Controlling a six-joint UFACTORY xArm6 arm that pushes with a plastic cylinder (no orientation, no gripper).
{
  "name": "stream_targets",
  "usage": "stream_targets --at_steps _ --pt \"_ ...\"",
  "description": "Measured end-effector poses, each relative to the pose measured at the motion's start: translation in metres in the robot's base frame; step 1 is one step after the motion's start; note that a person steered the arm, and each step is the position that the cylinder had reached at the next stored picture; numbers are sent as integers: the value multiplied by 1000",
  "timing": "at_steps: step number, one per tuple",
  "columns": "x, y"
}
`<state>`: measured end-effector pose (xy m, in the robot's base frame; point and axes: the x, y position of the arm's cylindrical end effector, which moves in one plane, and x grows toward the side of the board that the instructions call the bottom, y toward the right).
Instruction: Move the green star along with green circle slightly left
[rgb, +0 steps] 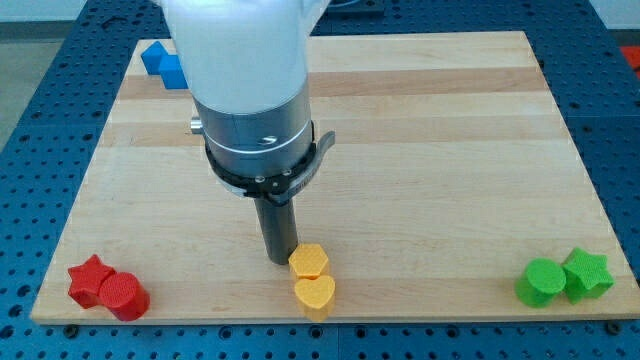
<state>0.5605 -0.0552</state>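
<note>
Now green star (588, 274) & green circle (541, 282) touch side-by-side along table's (420, 130) bottom edge, right corner; my tip (278, 260) by yellow blocks (313, 277), no fingers.

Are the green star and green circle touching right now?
Touching. The camera view shows the green circle and green star side by side with no board showing between them.

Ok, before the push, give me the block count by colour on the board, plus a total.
Red: 2, the red star and red cylinder.
Yellow: 2, the yellow hexagon and yellow heart.
Green: 2, the green circle and green star.
Blue: 2, blue block and second blue block, partly hidden.
Total: 8
</note>
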Motion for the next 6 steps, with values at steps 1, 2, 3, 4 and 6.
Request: stream_targets --at_steps 1,2,3,4,6 --pt "11 0" --pt "-23 11" --pt "-70 83" --pt "-66 202" --pt "-54 313"
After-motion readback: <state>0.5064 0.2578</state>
